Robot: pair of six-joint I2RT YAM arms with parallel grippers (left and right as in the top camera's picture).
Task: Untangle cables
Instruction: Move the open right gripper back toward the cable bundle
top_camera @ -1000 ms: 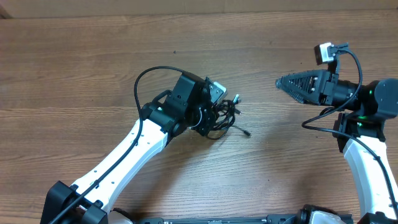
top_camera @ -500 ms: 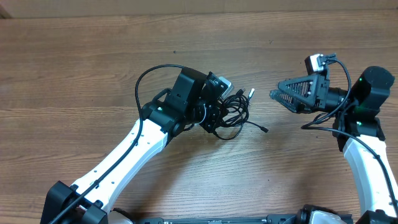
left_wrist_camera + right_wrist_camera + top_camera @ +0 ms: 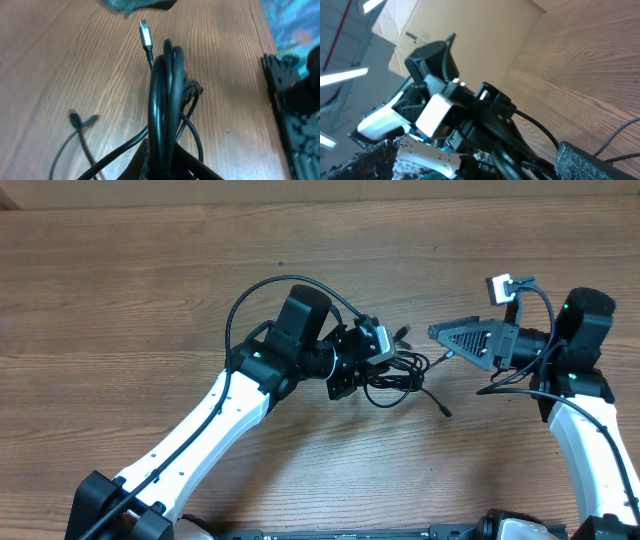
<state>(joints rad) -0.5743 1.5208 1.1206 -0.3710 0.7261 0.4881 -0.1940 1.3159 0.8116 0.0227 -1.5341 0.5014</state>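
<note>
While left gripper (image 3: 366, 358) clamps bunched cables (image 3: 402, 372), right gripper (image 3: 440, 335) spread wide just beside

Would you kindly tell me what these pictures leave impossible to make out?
Left gripper, its fingers: overhead, hidden beneath its wrist camera and the cables.
Number of cables: every view, strands overlap in one bundle.
Right gripper: left wrist view, blurred, cut off by the top edge.
Small plug: left wrist view, blurred, type unreadable.

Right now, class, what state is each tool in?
Left tool: closed, holding the cables.
Right tool: open, holding nothing.
</note>
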